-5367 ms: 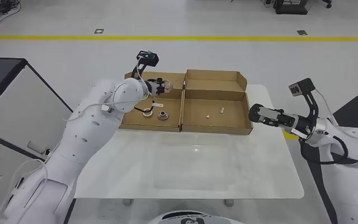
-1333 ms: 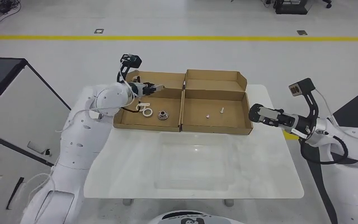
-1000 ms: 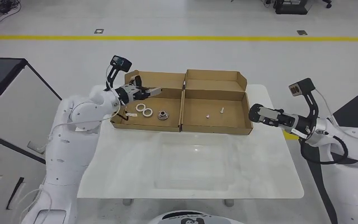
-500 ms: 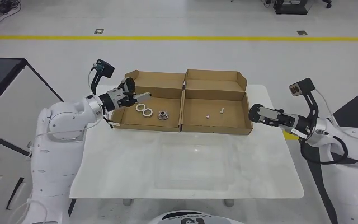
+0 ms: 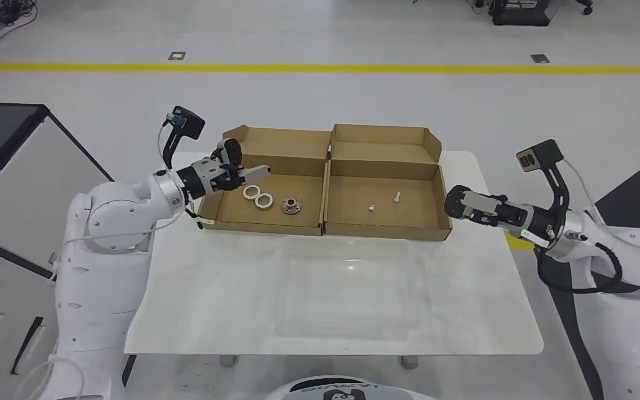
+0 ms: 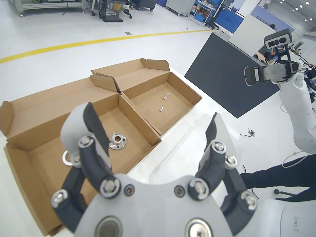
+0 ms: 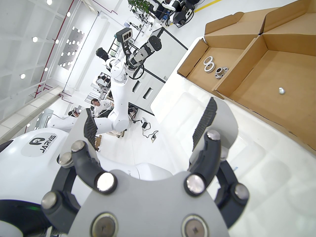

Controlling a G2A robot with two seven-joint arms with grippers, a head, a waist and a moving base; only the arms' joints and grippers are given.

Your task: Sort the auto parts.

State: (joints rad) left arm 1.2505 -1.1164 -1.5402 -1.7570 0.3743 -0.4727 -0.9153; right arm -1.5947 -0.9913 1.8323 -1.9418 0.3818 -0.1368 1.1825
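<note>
Two open cardboard boxes stand side by side at the table's far edge. The left box point(image 5: 300, 215) holds two flat metal rings point(image 5: 257, 196) and a flanged metal hub point(image 5: 291, 206). The right box point(image 5: 385, 225) holds two small bolts point(image 5: 397, 196). My left gripper point(image 5: 238, 170) hangs open and empty at the left box's outer end. My right gripper point(image 5: 455, 202) is open and empty just off the right box's outer wall. The left wrist view shows the hub point(image 6: 118, 141), one ring point(image 6: 66, 157) and the bolts point(image 6: 165, 96); the right wrist view shows the rings point(image 7: 209, 64) and hub point(image 7: 220, 71).
The white table point(image 5: 340, 300) stretches bare in front of the boxes. Box lids point(image 5: 385, 140) stand up at the back. A dark panel point(image 5: 25, 125) stands to the right of the table. A yellow floor line point(image 5: 400, 68) runs behind.
My left arm drew back out of the left box toward the left, leaving a second ring beside the first. In the last half second nothing moved. The right arm kept still.
</note>
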